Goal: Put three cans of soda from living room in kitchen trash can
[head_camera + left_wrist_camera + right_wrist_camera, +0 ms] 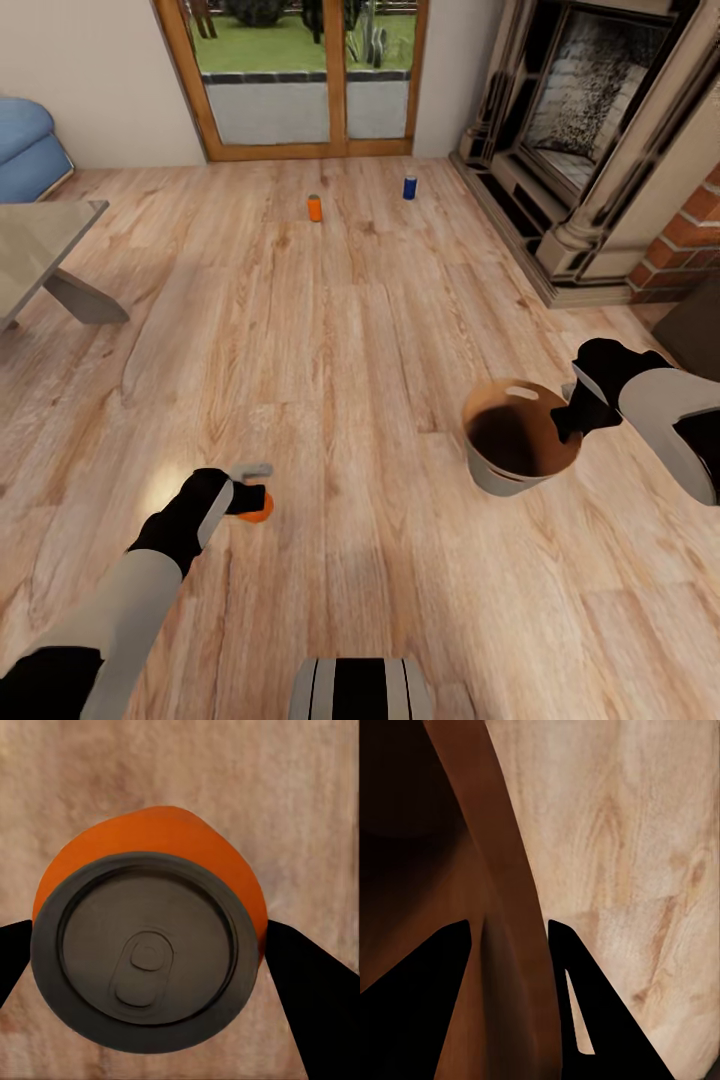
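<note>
While the robot stands on the plank floor [330, 330] facing the glass doors [305, 75], its left tool [250, 497] is clenched around an orange can [258, 508], the black fingers [311, 997] pressing both sides of it with the grey lid toward the wrist camera. The right tool [572, 412] grips the rim of the tash can [500, 470], one finger inside the brown wall [499, 907] and one outside. Nearer the doors, a second orange can [315, 208] and the blue can [410, 187] stand upright on the floor, near each other, the blue one closer to the fireplace [590, 130].
</note>
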Robot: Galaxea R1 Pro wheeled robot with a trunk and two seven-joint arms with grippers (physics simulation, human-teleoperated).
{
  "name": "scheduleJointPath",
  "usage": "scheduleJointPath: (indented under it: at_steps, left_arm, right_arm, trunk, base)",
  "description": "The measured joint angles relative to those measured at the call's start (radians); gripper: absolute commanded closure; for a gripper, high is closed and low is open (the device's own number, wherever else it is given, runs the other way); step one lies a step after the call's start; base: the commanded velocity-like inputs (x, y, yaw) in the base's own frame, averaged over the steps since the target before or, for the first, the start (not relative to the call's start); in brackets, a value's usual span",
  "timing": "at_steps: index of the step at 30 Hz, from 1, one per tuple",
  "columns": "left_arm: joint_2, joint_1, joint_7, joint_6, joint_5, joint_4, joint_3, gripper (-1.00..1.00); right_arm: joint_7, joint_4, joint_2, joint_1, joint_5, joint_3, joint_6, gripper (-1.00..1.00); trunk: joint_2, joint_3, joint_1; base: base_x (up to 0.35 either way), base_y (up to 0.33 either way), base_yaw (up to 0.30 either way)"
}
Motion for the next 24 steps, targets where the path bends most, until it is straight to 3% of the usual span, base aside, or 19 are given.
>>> scheduleJointPath:
  at_steps: [2, 5, 10, 13, 18, 21, 24]
  left_arm:
    - [0.004, -0.001, -0.083, 0.036, 0.003, 0.007, -0.001, 1.0]
    - [0.007, -0.015, -0.132, 0.086, 0.004, 0.016, -0.001, 1.0]
    - [0.011, -0.112, -0.163, 0.223, 0.004, 0.017, -0.004, 1.0]
    - [0.031, -0.201, -0.175, 0.284, -0.005, 0.022, -0.005, 1.0]
    - [0.078, -0.295, -0.212, 0.285, -0.007, 0.028, -0.005, 1.0]
    - [0.11, -0.364, -0.263, 0.285, -0.008, 0.032, -0.006, 1.0]
    - [0.121, -0.414, -0.326, 0.286, -0.002, 0.052, -0.009, 1.0]
  right_arm:
    - [0.003, 0.0, 0.014, 0.001, 0.0, 0.005, -0.001, 1.0]
    - [0.005, -0.001, 0.039, 0.002, -0.013, -0.008, 0.001, 1.0]
    - [0.007, -0.001, 0.077, 0.016, -0.02, -0.014, 0.002, 1.0]
    - [0.008, -0.002, 0.096, 0.037, -0.01, -0.001, 0.001, 1.0]
    - [0.009, -0.012, 0.126, 0.097, -0.015, -0.012, 0.001, 1.0]
    - [0.01, -0.014, 0.134, 0.123, -0.016, -0.013, 0.002, 1.0]
    - [0.011, -0.015, 0.14, 0.142, -0.004, 0.004, 0.0, 1.0]
  trunk:
    - [0.0, 0.008, -0.001]
    - [0.001, 0.019, -0.002]
    - [0.002, 0.039, -0.005]
    - [0.003, 0.05, -0.006]
    - [0.004, 0.07, -0.008]
    - [0.005, 0.081, -0.009]
    - [0.006, 0.093, -0.011]
  base:
    - [0.0, 0.0, 0.0]
    - [0.0, 0.0, 0.0]
    - [0.0, 0.0, 0.0]
    - [0.0, 0.0, 0.0]
    - [0.0, 0.0, 0.0]
    - [0.0, 0.0, 0.0]
    - [0.0, 0.0, 0.0]
